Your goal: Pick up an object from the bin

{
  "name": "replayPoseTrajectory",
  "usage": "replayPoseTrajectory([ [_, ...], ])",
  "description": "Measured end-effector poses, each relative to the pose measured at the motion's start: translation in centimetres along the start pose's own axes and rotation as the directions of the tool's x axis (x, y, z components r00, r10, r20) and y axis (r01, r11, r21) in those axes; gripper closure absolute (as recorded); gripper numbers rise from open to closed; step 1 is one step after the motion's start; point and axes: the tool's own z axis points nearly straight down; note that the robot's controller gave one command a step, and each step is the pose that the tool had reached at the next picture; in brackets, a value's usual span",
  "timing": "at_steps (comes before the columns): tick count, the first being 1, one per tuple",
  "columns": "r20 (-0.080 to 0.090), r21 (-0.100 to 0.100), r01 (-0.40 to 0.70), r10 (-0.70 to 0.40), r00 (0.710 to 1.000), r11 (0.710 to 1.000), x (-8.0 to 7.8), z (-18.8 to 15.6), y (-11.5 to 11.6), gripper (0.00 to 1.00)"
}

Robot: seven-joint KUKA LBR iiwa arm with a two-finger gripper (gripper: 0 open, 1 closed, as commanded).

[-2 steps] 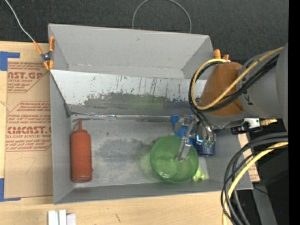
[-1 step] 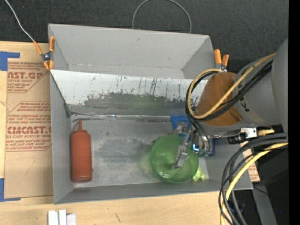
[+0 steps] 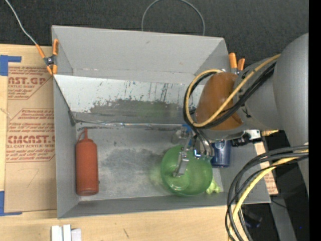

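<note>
Under the hand (image 3: pixel 183 163), round green object (image 3: pixel 198 178)

The cardboard sheet (image 3: pixel 25 134) outside the bin's (image 3: pixel 65 159) left wall carries red print, "CELL-CAST ACRYLIC SHEET"; other lines are unreadable.

Bin (image 3: pixel 65 134) layout, reckoned from the round bowl (image 3: pixel 194 178).
Bowl sits at the bin floor's near right. Squeeze bottle (image 3: pixel 86 165) lies well left of it, along the left wall. Small can (image 3: pixel 220 153) just right and behind. Pincer (image 3: pixel 186 159) over the bowl.
</note>
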Motion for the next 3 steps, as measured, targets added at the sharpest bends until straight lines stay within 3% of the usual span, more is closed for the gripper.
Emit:
replayPoseTrajectory([
  [1, -0.002, 0.002, 0.07, -0.07, 0.998, 0.998, 0.0, -0.1, -0.5, 1.0],
  [2, -0.003, 0.002, 0.077, -0.077, 0.997, 0.997, 0.0, -0.1, -0.7, 1.0],
  [3, -0.002, 0.001, 0.127, -0.127, 0.992, 0.992, -0.9, -25.1, -0.3, 1.0],
])
